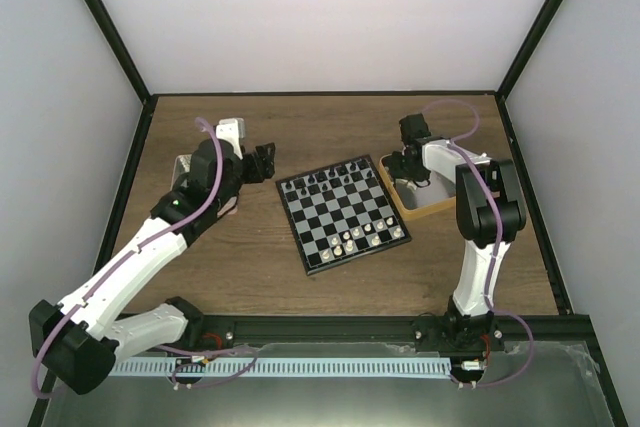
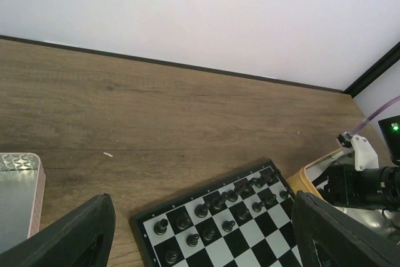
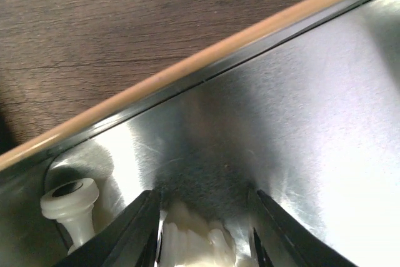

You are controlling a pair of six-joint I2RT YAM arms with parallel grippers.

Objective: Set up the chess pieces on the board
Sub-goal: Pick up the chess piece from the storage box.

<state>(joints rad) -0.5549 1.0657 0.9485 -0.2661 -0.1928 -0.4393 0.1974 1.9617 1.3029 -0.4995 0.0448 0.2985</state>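
The board (image 1: 343, 213) has black and pale grey checks inside a black border. Its pieces (image 1: 360, 237) are cream-white, the other chessmen (image 1: 330, 182) black. The worktop (image 1: 250, 277) is brown with a wood grain. The right tray (image 1: 425, 211) has an orange-tan rim and a shiny silver inside. The left tray (image 2: 39, 192) has a pink rim, also with silver inside. Both arms (image 1: 130, 257) are white with black joints, and their cables (image 1: 215, 162) are lilac. A green light (image 1: 178, 204) glows on the left arm. The right pincer (image 3: 203, 245) has black fingers (image 3: 134, 236), as does the left pincer (image 2: 201, 217). The walls (image 1: 320, 17) are white and the frame (image 1: 100, 27) is black.
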